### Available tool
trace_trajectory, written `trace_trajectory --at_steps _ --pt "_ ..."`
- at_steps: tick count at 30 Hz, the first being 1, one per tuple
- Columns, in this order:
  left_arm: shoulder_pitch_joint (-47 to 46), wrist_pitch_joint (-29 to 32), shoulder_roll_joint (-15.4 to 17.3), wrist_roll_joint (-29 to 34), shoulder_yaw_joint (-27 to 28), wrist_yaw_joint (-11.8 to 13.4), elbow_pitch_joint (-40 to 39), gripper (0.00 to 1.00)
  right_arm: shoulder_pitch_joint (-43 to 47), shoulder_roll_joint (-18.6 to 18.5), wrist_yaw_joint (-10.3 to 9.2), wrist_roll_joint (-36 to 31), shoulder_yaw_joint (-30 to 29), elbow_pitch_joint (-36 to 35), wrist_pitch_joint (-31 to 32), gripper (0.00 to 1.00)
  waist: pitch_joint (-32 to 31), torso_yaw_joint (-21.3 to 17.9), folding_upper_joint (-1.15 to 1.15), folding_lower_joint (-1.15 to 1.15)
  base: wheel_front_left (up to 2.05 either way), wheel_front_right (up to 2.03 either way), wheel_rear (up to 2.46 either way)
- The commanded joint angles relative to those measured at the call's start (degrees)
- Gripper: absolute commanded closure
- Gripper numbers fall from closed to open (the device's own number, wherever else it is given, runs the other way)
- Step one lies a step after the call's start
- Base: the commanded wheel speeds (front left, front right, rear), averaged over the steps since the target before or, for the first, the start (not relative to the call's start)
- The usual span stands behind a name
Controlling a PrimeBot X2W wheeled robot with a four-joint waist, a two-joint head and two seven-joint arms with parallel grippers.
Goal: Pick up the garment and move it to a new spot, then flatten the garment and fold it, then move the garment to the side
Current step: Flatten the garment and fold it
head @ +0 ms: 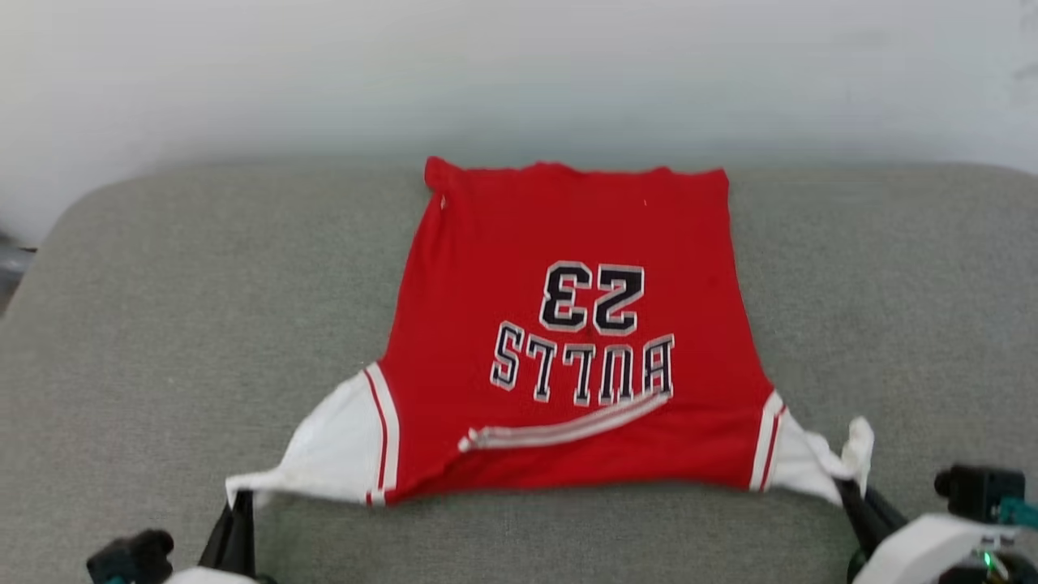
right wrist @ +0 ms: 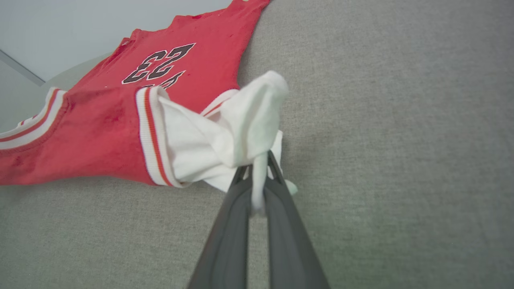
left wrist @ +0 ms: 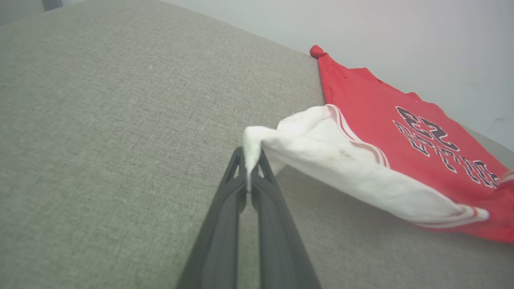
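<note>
Grey cushion (head: 162, 324): one garment (head: 568, 243); two tools (left wrist: 251, 158) (right wrist: 259, 160) pinch it.

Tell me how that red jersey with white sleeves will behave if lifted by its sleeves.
Probably floppy: the red fabric jersey drapes limply from the left hand and right hand. Likely light, since small sleeve pinches hold its edge up.

Head view's bottom edge cuts off left hand (head: 241, 499) and right hand (head: 849, 489).

Grey fabric surface (head: 162, 324), red garment (head: 519, 243) spread on it
</note>
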Motion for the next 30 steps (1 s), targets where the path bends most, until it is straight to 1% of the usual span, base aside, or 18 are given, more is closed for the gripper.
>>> trace_trajectory --at_steps 1,2,5,9,11,12,13,14,15,16,20,23,27,30 --pt "2.31 -0.39 0.02 0.20 0.27 0.79 -0.80 1.00 2.86 0.16 -0.08 -0.78 -0.84 -0.92 0.41 1.00 -1.95 0.59 -0.01 0.02 0.00 0.00 0.00" --pt "3.79 -0.32 -0.01 0.39 0.25 1.24 -1.49 1.00 4.30 -0.22 -0.08 -2.24 -0.93 -1.60 0.81 1.00 -2.51 0.53 -0.01 0.02 0.00 0.00 0.00" --pt "7.36 -0.26 0.11 0.79 0.19 2.15 -4.11 1.00 8.62 0.68 -0.08 -4.75 -1.64 -3.70 2.06 1.00 -3.60 0.52 -0.01 0.02 0.00 0.00 0.00" --pt "10.98 0.18 0.20 1.34 -0.32 3.08 -7.30 1.00 13.17 2.27 -0.08 -6.40 -2.99 -6.12 3.16 1.00 -4.19 0.61 -0.01 0.02 0.00 0.00 0.00" --pt "11.99 0.42 0.08 1.58 -0.81 3.27 -8.72 1.00 14.34 2.97 -0.08 -7.43 -3.27 -7.02 3.41 0.71 -4.35 0.66 -0.01 0.02 0.00 0.00 0.00" --pt "12.38 0.61 0.06 1.68 -1.11 3.35 -9.35 1.00 14.69 3.38 -0.08 -7.60 -3.51 -7.47 3.29 0.59 -4.38 0.69 -0.01 0.02 0.00 0.00 0.00" --pt "12.64 0.79 0.08 1.80 -1.40 3.45 -10.02 1.00 15.01 3.67 -0.07 -7.86 -3.53 -7.79 3.34 0.52 -4.40 0.73 -0.01 0.02 0.00 0.00 0.00" --pt "12.74 0.87 0.12 2.05 -1.58 3.61 -10.64 1.00 15.13 3.82 -0.07 -8.23 -3.44 -8.20 3.14 0.34 -4.42 0.80 -0.01 0.02 0.00 0.00 0.00" --pt "12.83 1.12 0.14 2.12 -1.76 3.63 -11.09 1.00 15.00 4.07 -0.07 -8.10 -3.52 -8.57 2.80 0.09 -4.45 0.87 -0.01 0.02 0.00 0.00 0.00" --pt "12.92 1.41 0.12 2.08 -1.96 3.71 -11.63 1.00 14.76 4.17 -0.07 -8.30 -3.60 -8.92 2.51 0.00 -4.53 0.94 -0.01 0.02 0.00 0.00 0.00" --pt "13.11 1.92 0.36 2.66 -2.79 3.95 -13.67 1.00 12.39 4.40 -0.06 -8.63 -5.20 -10.63 0.19 0.00 -4.64 1.26 -0.01 0.02 0.00 0.00 0.00" --pt "12.58 2.26 0.45 3.06 -3.40 4.13 -15.23 1.00 9.42 4.03 -0.06 -9.80 -7.75 -10.38 -0.24 0.00 -4.27 1.67 -0.01 0.02 0.00 0.00 0.00" --pt "10.83 2.45 0.18 3.53 -4.00 4.43 -17.43 1.00 2.65 3.62 -0.05 -11.27 -10.19 -7.30 0.27 0.00 -2.24 2.63 -0.01 0.02 0.00 0.00 0.00" --pt "9.18 2.32 -0.06 4.12 -4.79 4.20 -19.05 1.00 -3.69 3.10 -0.06 -11.66 -12.03 -3.19 0.89 0.00 0.30 4.12 -0.01 0.02 0.00 0.00 0.00"
